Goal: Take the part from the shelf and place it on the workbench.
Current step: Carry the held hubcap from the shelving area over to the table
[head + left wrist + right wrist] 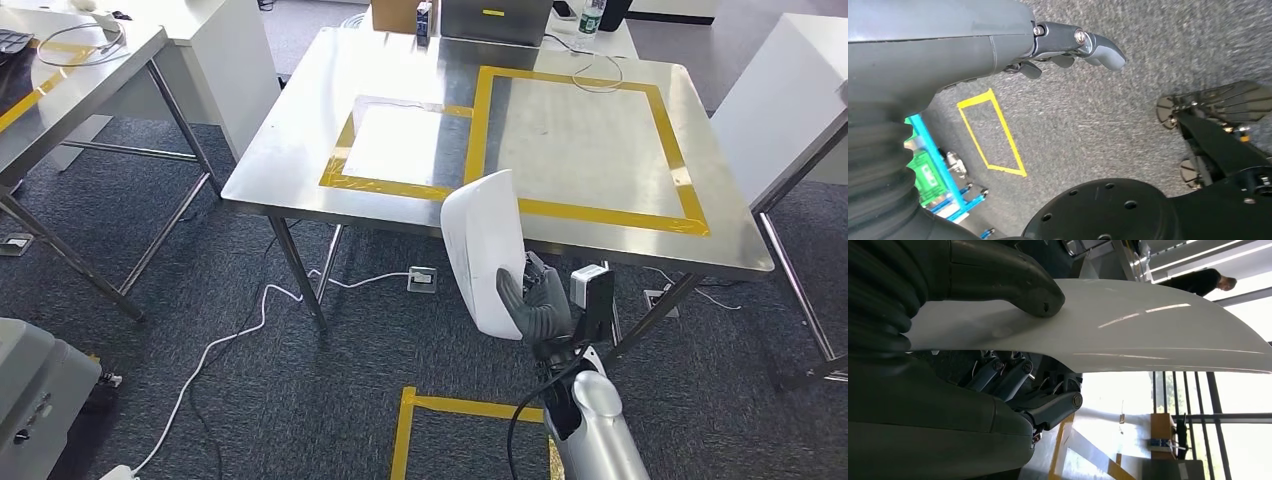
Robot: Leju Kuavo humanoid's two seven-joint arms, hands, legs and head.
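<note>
A: Okay, where's the part sitting?

B: White curved part (483,250) is showing lower centre of the head view, held by the right robot hand (538,303). Thumb is pressing one face and fingers are curling under the other in the right wrist view, so it's gripping the part's lower end.

A: Orientation?

B: Long axis is running up from the hand, tilting slightly toward the upper left of the frame, top edge overlapping the near edge of the counter (300,150) in the picture. Part is still in the air, not resting on anything.

A: Which way is the drop spot lying?

B: Counter with its yellow tape squares (580,145) is lying ahead of the hand, upper centre of frame. Right arm is clearly the nearer one.

A: Left?

B: Left robot hand (1068,45) is hanging over carpet, fingers curled in, holding nothing.
</note>
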